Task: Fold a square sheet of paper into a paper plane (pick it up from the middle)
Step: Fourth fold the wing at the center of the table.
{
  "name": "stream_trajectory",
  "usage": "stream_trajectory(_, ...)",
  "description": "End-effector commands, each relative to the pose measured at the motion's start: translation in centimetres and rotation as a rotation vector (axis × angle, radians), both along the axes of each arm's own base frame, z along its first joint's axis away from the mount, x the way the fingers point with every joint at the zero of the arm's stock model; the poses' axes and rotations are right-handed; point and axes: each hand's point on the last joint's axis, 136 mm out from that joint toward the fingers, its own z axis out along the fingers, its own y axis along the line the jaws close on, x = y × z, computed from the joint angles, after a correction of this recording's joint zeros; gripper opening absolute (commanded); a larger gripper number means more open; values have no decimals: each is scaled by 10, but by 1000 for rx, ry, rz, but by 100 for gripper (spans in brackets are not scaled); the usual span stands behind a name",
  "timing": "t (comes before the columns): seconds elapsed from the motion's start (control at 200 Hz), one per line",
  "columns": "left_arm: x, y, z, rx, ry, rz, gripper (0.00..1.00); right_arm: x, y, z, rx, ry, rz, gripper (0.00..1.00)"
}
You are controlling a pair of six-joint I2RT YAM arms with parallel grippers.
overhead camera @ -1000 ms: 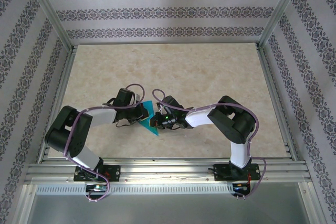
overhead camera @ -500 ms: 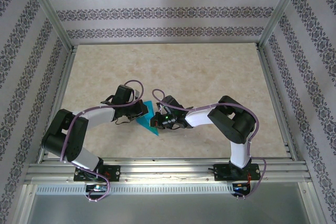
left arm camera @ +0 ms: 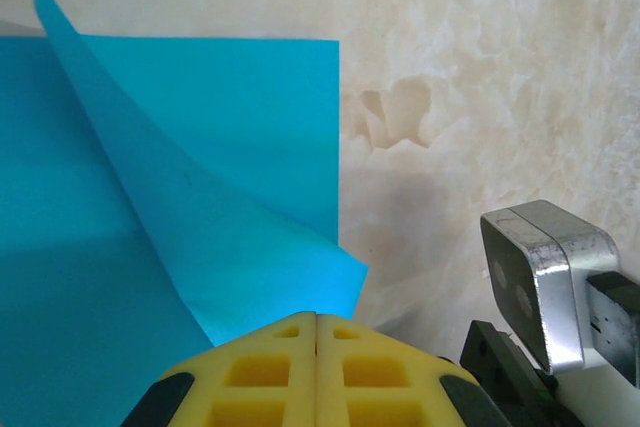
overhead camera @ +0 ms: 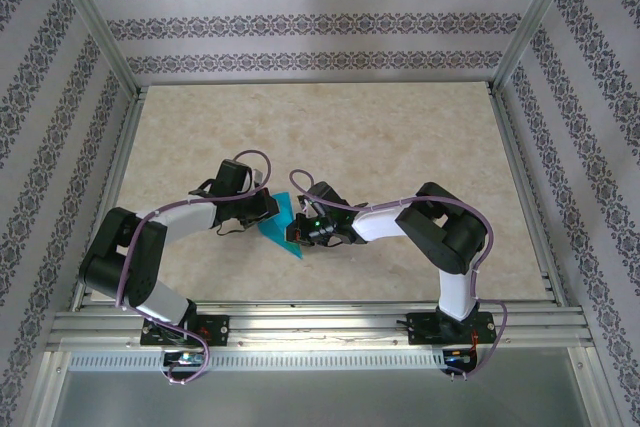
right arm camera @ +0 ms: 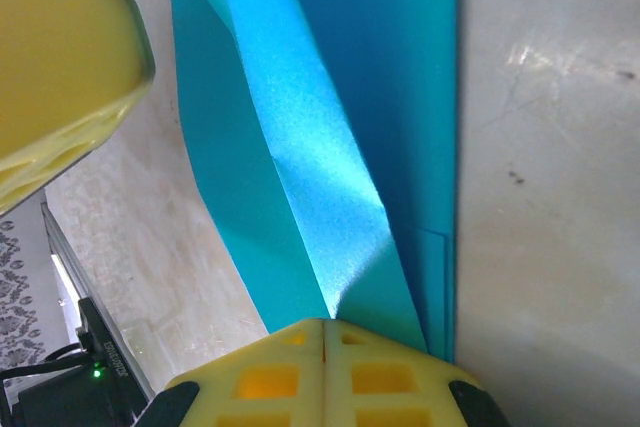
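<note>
Paper first: the square sheet of paper (overhead camera: pixel 281 217) lies part-folded on the table (overhead camera: pixel 400 137), close to the middle of its near edge. We judge it light, limp and easily creased or torn, so we would hold it by edges and flaps rather than bunch it. The left gripper (left arm camera: pixel 317 319) is pinched closed on an upturned corner flap toward the table's left. The right gripper (right arm camera: pixel 326 325) is clamped on a standing fold toward its right.

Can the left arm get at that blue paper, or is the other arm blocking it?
Seemingly yes: the left gripper looks shut on a lifted flap of the square sheet of paper; the right gripper pinches another fold.
</note>
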Motion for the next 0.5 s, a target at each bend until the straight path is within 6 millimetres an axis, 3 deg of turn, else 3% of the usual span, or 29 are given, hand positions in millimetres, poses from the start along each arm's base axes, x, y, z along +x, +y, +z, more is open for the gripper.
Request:
stream_trajectory(0.0,7,3,6,-4,-12,2,7,-23,-37,-52,-208,104,-10,0)
stream_trajectory(0.315,11,-6,3,-55,-11,-10,6,-24,-41,-48,-211,103,-3,0)
stream_trajectory(0.495,3,-5,-21,-38,62,-17,6,-25,-46,-47,-222,102,-9,0)
